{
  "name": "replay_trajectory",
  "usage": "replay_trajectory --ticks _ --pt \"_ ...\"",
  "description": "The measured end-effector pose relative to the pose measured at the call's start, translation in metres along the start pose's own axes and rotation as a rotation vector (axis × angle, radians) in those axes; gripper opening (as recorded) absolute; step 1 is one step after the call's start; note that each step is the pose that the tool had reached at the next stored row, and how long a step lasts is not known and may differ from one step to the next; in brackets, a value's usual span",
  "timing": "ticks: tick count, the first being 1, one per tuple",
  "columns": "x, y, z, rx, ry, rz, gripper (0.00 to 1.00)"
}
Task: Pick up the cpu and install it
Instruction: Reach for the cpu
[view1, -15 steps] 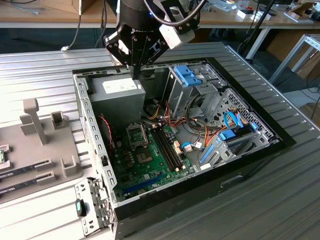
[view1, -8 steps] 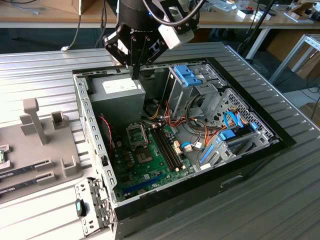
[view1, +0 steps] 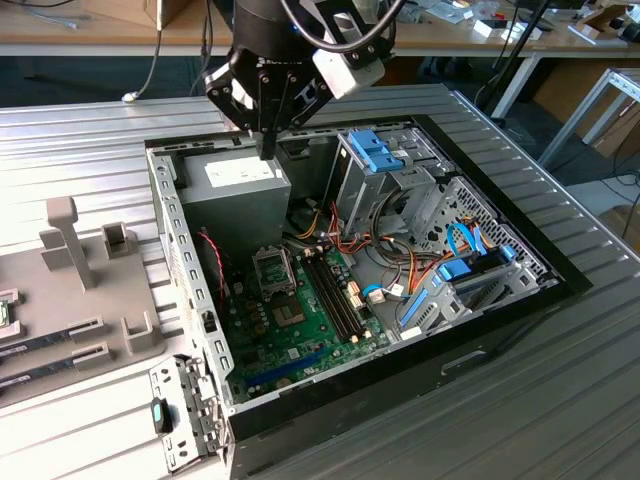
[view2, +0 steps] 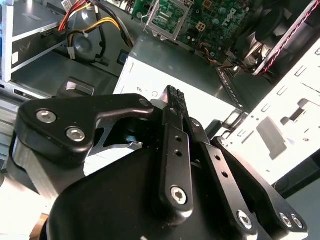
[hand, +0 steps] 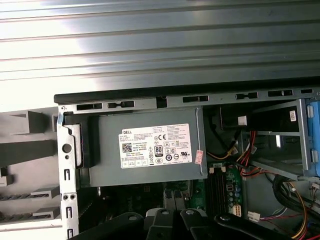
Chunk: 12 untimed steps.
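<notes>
Black fingers of my claw (view2: 172, 95) stand pressed together, with nothing that I can see between them, and they hang just above the grey power supply (view1: 235, 185) at the far end of the open computer case (view1: 165, 220). Farther into the case, the metal-framed processor socket (view1: 273, 268) on the green motherboard looks unfilled. The cpu (view1: 4, 312) is, I judge, the small green-edged piece on the grey holder (view1: 100, 300), at the exterior view's left and well apart from me on the ribbed table (view1: 560, 400), though it is cut off at the edge. I expect it to be light, stiff and thin, with a slippery metal top and a delicate underside, so I would pinch two opposite board edges and keep it level.
</notes>
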<state>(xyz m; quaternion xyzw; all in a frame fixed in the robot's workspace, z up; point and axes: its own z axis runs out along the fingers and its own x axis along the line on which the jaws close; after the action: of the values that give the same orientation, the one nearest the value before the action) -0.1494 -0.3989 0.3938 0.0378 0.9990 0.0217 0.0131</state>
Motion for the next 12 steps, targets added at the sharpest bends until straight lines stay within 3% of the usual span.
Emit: replay_trajectory --ticks 12 --pt "0.0034 -0.0003 -0.0001 0.0000 0.0000 0.000 0.11"
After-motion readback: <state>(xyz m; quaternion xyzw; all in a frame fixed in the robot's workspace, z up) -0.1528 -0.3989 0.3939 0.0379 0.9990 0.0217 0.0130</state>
